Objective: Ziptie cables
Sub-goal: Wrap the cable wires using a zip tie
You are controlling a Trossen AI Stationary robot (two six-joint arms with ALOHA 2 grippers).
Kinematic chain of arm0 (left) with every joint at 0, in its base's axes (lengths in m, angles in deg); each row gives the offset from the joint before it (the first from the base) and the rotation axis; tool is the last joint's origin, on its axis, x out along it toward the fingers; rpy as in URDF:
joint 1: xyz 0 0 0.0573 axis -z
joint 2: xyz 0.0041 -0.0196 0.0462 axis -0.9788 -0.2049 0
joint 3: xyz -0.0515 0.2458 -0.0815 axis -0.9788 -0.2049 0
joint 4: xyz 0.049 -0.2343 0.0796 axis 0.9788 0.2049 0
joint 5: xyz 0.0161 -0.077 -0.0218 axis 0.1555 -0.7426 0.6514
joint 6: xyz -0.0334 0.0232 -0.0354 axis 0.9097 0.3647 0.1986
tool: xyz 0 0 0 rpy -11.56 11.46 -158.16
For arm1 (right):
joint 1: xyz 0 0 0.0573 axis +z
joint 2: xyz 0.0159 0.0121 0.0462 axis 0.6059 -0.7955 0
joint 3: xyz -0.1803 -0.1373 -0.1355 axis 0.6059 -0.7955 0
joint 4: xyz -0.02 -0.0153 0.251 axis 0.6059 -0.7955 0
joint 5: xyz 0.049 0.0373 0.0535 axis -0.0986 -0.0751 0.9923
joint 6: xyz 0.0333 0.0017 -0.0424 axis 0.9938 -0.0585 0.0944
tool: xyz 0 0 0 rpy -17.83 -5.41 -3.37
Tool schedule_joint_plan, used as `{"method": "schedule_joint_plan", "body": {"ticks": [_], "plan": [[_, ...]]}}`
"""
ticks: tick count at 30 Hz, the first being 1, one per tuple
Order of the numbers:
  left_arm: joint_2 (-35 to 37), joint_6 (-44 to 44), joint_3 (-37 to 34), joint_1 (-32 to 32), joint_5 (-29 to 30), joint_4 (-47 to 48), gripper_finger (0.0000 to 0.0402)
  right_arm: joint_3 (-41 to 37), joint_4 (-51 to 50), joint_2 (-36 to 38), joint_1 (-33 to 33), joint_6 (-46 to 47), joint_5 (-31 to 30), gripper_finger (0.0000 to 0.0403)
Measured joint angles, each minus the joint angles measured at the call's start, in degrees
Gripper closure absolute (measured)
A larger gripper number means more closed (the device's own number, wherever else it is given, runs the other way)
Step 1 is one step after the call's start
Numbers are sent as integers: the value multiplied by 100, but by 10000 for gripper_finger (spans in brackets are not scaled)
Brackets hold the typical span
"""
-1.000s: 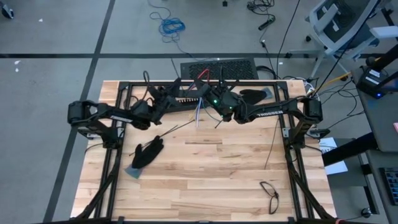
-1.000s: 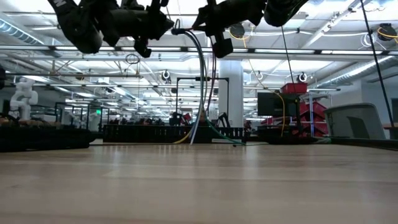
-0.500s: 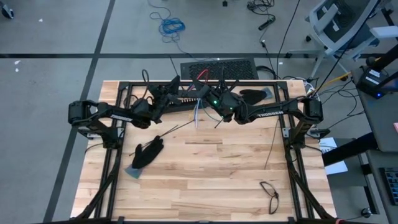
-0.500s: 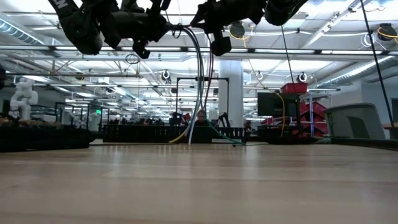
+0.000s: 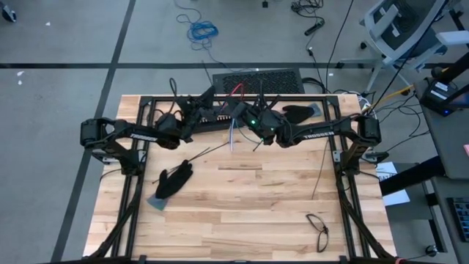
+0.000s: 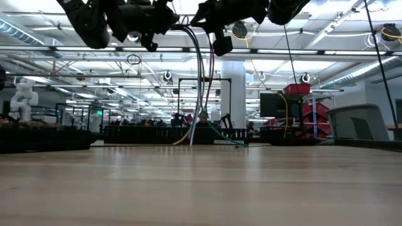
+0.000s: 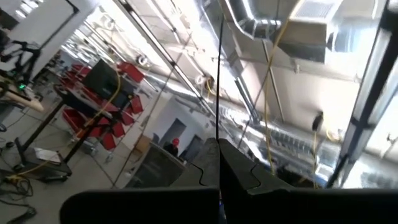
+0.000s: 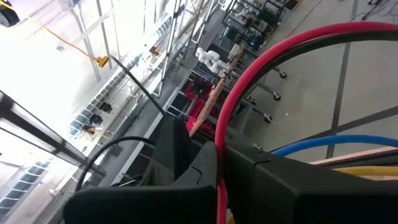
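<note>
A bundle of thin cables (image 6: 202, 88) hangs from between my two raised grippers. Its lower ends (image 6: 191, 139) reach the far part of the wooden table (image 5: 242, 198). In the high view the cables (image 5: 232, 133) show below the grippers. My left gripper (image 5: 204, 101) is held high at the back left of the bundle, shut on a thin black zip tie (image 7: 219, 93). My right gripper (image 5: 244, 111) is held high at the back right, shut, with a red cable (image 8: 261, 56) arcing out of it. Blue and yellow cables (image 8: 323, 146) run beside it. My left gripper pinches the black zip tie between its two shut fingers (image 7: 236, 180). The strip (image 7: 219, 134) stands straight out past the fingertips, clear of the table. My right gripper has the red cable (image 8: 218, 158) running into the seam between its shut fingers. The cable curves away beyond them, lifted clear.
A long black slotted bar (image 5: 220, 117) lies along the far edge. Loose black zip ties (image 5: 205, 152) (image 5: 319, 172) lie on the table. One black glove (image 5: 174, 180) lies at the left and another (image 5: 297, 111) at the back right. Glasses (image 5: 317, 229) lie near the front right.
My left gripper has edged up and toward the table's far edge, still shut. The top arc of the cables has risen a little with it. My right gripper has kept its place.
</note>
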Motion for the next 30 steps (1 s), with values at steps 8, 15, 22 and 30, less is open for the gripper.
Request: {"method": "schedule_joint_plan", "body": {"ticks": [8, 15, 22, 30], "plan": [[-2, 5, 98, 0, -126, 165, 401, 0, -1, 2, 0, -3, 2, 403], [-2, 36, 98, -6, -12, 149, 401, 0, -7, 2, 100, -8, 4, 403], [-2, 118, 98, -5, 49, 147, 401, 0, -79, 2, 107, 11, 122, 403], [-2, 331, 98, -7, 93, 147, 401, 0, -189, 2, 107, 47, 141, 403]]}}
